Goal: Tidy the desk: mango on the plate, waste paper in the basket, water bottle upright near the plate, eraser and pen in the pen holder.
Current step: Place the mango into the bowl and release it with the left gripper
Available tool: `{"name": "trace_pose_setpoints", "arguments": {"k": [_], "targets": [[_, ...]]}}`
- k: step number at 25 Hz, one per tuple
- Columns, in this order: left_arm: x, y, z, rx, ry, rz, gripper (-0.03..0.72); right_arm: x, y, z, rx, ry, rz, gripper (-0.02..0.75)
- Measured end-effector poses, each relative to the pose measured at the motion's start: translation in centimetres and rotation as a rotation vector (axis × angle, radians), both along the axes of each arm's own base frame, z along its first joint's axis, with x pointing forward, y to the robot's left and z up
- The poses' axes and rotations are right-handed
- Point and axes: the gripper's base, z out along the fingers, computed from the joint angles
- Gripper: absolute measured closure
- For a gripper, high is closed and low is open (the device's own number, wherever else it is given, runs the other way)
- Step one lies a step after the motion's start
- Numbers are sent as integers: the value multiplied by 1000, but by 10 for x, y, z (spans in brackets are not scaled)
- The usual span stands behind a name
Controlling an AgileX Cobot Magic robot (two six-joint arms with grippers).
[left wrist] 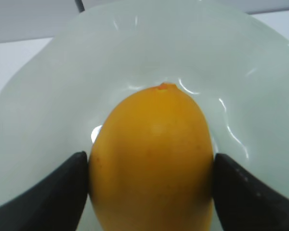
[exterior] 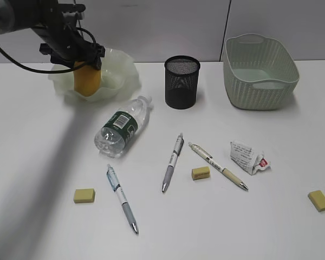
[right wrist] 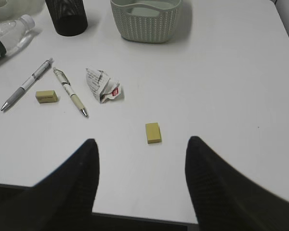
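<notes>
My left gripper (exterior: 84, 60) is shut on the yellow-orange mango (exterior: 87, 81), its fingers pressed to both sides of the fruit (left wrist: 151, 159), and the mango's tip is down in the wavy green plate (exterior: 122, 70) at the back left. The water bottle (exterior: 122, 127) lies on its side in front of the plate. The black mesh pen holder (exterior: 182, 82) and the woven basket (exterior: 260, 73) stand at the back. Three pens (exterior: 173, 162) and three yellow erasers (exterior: 200, 173) lie scattered, with the waste paper (exterior: 248, 156) among them. My right gripper (right wrist: 141, 154) hangs open and empty over the desk's near edge.
The nearest eraser (right wrist: 153, 133) lies just ahead of my right gripper, the waste paper (right wrist: 103, 85) further on to the left. The desk's front edge (right wrist: 135, 219) runs under the right fingers. A wall closes the back behind the basket (right wrist: 144, 19).
</notes>
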Motion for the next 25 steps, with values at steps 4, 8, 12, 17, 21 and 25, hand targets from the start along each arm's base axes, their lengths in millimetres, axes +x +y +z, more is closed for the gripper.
{"name": "trace_pose_setpoints", "arguments": {"k": [4,8,12,17,21,25], "targets": [[-2,0,-1,5,21,1,108,0,0,0,0,0,0,281],[0,0,0,-3,5,1,108,0,0,0,0,0,0,281],[1,-1,1,-12,-8,2,108,0,0,0,0,0,0,281],[0,-1,-2,-17,9,5,106,0,0,0,0,0,0,281],[1,-1,-4,-7,6,3,60,0,0,0,0,0,0,281],[1,-1,-4,-14,7,6,43,0,0,0,0,0,0,281]]}}
